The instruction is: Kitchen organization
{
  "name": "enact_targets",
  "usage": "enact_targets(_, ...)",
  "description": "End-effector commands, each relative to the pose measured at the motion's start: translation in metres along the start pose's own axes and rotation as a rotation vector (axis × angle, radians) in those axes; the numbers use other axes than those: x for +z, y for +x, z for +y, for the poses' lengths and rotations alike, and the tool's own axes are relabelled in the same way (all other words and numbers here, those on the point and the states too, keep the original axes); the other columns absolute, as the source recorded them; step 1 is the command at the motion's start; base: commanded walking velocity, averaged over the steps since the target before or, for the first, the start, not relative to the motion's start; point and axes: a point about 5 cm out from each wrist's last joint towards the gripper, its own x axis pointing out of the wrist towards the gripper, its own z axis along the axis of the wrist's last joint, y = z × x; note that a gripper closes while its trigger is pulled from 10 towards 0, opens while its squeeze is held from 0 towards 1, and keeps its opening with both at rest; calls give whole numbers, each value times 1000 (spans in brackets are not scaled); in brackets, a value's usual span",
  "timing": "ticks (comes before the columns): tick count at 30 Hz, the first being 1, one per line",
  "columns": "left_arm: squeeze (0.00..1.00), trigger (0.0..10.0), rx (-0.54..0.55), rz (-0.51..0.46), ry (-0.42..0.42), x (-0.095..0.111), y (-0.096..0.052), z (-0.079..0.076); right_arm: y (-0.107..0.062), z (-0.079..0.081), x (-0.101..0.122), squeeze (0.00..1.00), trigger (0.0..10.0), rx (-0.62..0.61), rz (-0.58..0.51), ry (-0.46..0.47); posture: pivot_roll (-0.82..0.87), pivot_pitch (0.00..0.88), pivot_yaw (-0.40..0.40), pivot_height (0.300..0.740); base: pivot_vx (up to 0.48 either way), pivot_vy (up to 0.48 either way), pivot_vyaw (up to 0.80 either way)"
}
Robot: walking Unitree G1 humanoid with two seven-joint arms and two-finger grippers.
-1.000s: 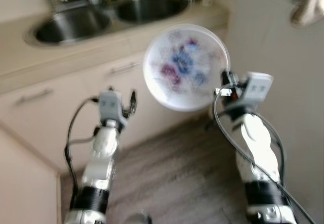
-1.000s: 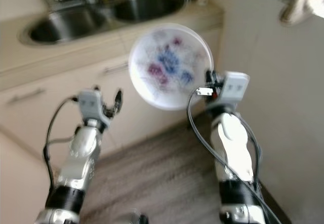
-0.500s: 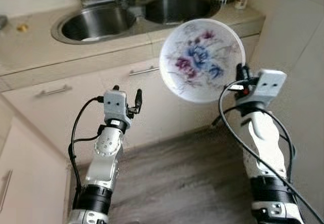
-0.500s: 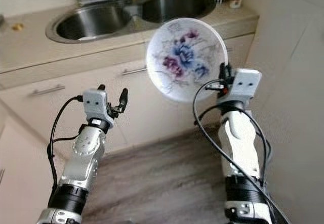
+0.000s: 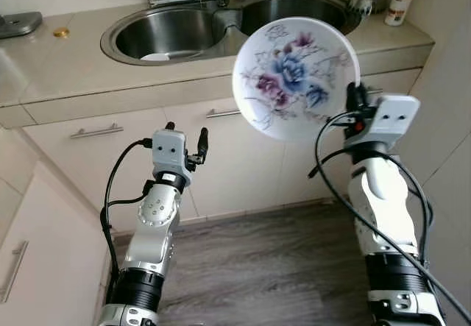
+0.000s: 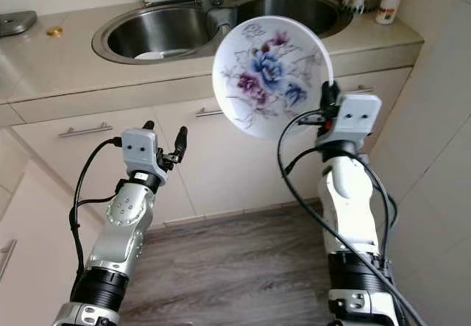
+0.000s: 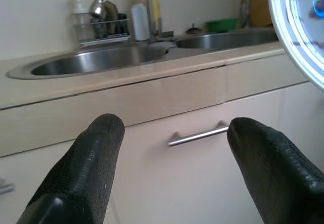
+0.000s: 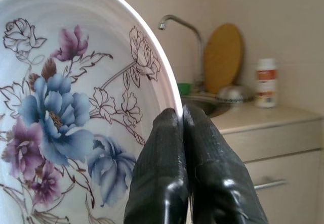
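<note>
The right hand (image 6: pixel 328 99) pinches the flowered plate (image 6: pixel 270 74) by its rim (upright, likely for carrying) before the double sink (image 6: pixel 221 18); the left hand (image 6: pixel 163 136) is spread, empty.

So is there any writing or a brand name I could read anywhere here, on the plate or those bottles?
No text can be read.
Plate, held in the right gripper: painted flowers, no words.
White bottle with a red band on the counter: label too small to read.
White bottle by the tap: blurred, unreadable.
</note>
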Motion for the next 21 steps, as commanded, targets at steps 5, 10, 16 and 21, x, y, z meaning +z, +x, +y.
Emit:
enact_targets(5,0,10000,3,-25,6,5,2,0,4,3,14,0,0,14,-74,-15,-88,17,25,740,241,0,0)
enact_targets(10,0,10000,1,-27,10,5,3,0,4,3,14,0,0,9,-78,-23,-89,17,27,740,263,0,0)
enact_targets(16,0,10000,-3,-32,12,6,3,-1,4,3,15,0,0,5,-89,-35,-89,17,27,740,364,0,0)
enact_targets(21,0,10000,-4,-32,13,6,3,-2,4,3,16,0,0,7,-94,-42,-88,19,28,740,289,0,0)
